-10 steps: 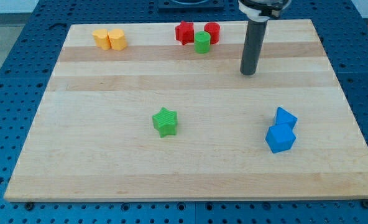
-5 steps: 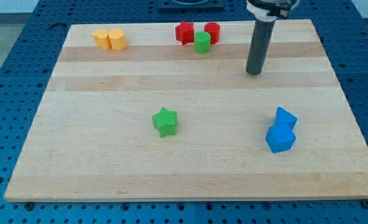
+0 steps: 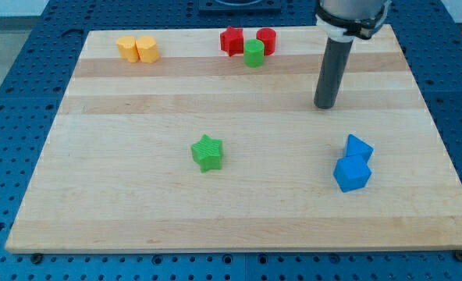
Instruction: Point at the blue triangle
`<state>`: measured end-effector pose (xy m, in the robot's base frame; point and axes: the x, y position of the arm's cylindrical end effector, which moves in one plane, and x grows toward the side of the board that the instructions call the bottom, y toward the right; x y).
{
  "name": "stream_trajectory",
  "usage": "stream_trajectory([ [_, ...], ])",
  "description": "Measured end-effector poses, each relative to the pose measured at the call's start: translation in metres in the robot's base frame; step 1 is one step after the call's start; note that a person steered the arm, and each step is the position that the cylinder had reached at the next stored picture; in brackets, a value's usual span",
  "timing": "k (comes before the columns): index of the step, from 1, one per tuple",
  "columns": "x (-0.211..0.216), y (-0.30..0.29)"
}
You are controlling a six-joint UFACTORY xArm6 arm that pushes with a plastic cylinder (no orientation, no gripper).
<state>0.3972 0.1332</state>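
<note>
**Ana:** Wooden, pale, and by far the biggest thing: the tabletop [image 3: 137,211] fills almost all the view, on a blue perforated base [image 3: 12,117].

**Ben:** And the next in size is the rod?

**Ana:** Yes. It comes down from the view's top right, and my tip [image 3: 325,106] stands on bare wood, well apart from every block. About the end effector: it has no jaws, so it cannot be open or closed. It holds nothing; it can only slide and push.

**Ben:** Where is the blue triangle [image 3: 358,147]?

**Ana:** Toward the view's lower right, below my tip and a little to the right. It touches the blue cube [image 3: 351,173], which lies just under it. I think pointing asks a careful approach from above, because a push on the triangle would also move the cube.

**Ben:** Is the task far along?

**Ana:** I judge it as partly done. A gap of bare wood remains between tip and triangle.

**Ben:** The other blocks?

**Ana:** The green star [image 3: 207,152] sits alone near the middle, out of the path. At the view's top, a red star-like block [image 3: 232,40], a green cylinder [image 3: 253,54] and a red cylinder [image 3: 266,39] stand close together. Two yellow blocks [image 3: 136,48] touch each other at the top left; I cannot tell their exact shape.
</note>
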Motion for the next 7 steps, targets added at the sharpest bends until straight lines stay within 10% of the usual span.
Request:
stream_trajectory([
  [7,0.050,-0.008],
])
